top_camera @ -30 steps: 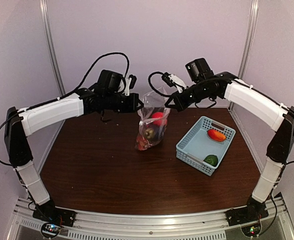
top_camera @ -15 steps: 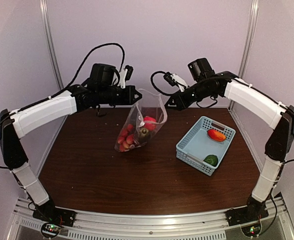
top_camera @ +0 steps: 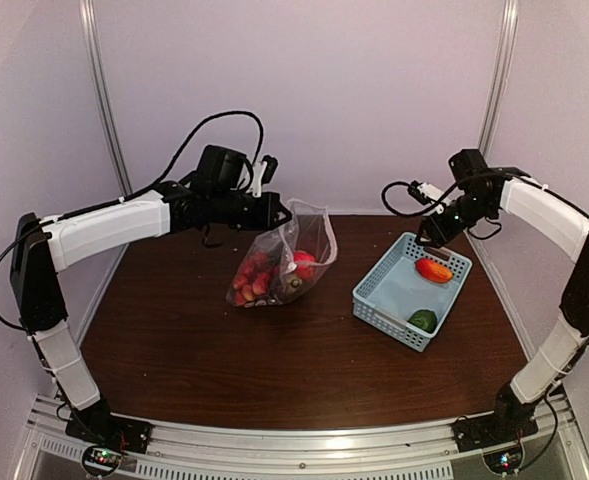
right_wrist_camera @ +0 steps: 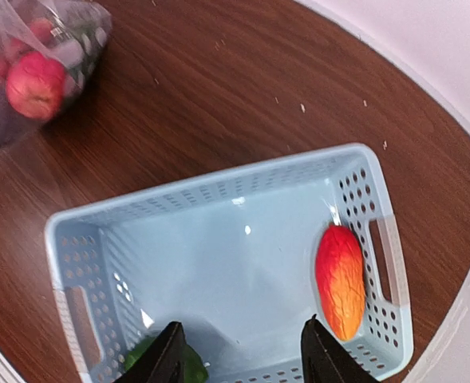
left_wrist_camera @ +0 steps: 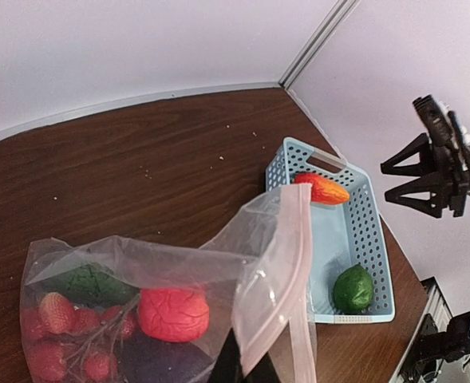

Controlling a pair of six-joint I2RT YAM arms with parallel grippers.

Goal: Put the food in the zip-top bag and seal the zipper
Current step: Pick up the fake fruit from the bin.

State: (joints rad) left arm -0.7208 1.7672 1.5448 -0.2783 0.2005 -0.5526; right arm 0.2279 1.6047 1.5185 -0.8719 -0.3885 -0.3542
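Note:
The clear zip-top bag [top_camera: 284, 255] slumps on the table with its mouth lifted. My left gripper [top_camera: 284, 212] is shut on the bag's top edge beside the whitish zipper [left_wrist_camera: 289, 263]; its dark fingertips [left_wrist_camera: 228, 369] pinch the plastic. Inside the bag lie a red tomato [left_wrist_camera: 173, 313], small red fruits [left_wrist_camera: 59, 319], a dark purple eggplant [left_wrist_camera: 159, 361] and a green cucumber [left_wrist_camera: 87, 283]. My right gripper [top_camera: 426, 232] hangs open and empty over the basket. Below it lie the orange-red piece [right_wrist_camera: 340, 279] and the green lump [right_wrist_camera: 167, 365].
The light-blue slotted basket [top_camera: 374, 292] stands at the right of the brown table, near the right wall. The white back wall is close behind the bag. Bare wood lies in front of the bag and the basket.
My right gripper has let go of the bag's rim, opened and swung right to above the basket. The bag has sagged down and left, held only by the left gripper.

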